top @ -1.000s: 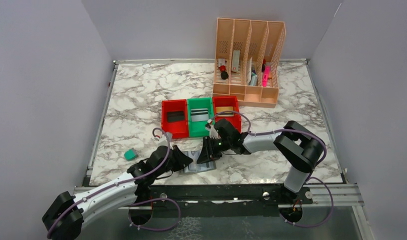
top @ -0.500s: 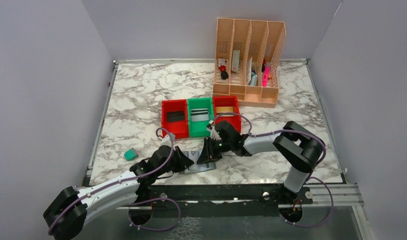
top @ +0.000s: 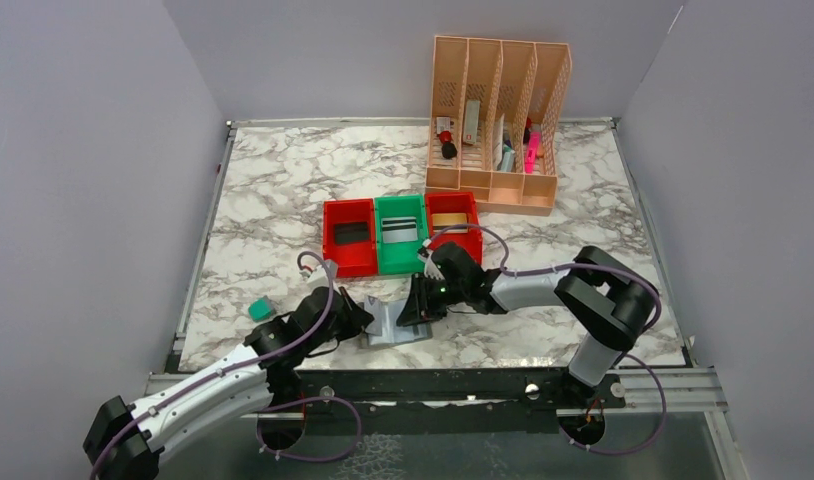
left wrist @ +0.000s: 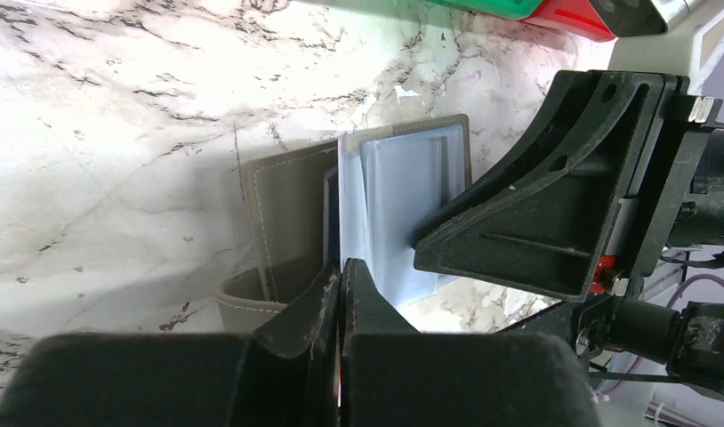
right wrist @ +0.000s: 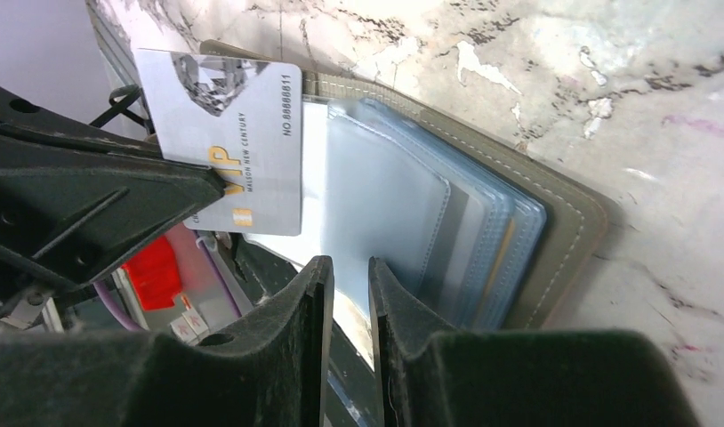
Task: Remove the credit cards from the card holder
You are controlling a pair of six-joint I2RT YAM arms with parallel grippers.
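The grey card holder [top: 395,323] lies open near the table's front edge, between the two grippers. My left gripper [left wrist: 341,265] is shut on a silver-grey credit card [right wrist: 229,124] marked VIP, which sticks most of the way out of the holder's [right wrist: 554,231] light blue pockets. My right gripper [right wrist: 349,265] is part open at the edge of a blue pocket leaf, with one of its fingers [left wrist: 518,240] resting across that panel. The holder's [left wrist: 283,209] grey cover curls up at the near end. In the top view the left gripper [top: 361,323] and the right gripper [top: 415,306] meet over the holder.
Three bins stand in a row behind the holder: a red one [top: 332,240] with a black card, a green one [top: 400,256] with a silver-grey card, and a red one [top: 471,232] with a gold-tan card. A teal block [top: 260,309] lies at left. A peach organiser [top: 498,125] stands at the back.
The left jaws have closed on the silver-grey card and the left arm has drawn slightly back to the left. The right gripper has stayed on the holder.
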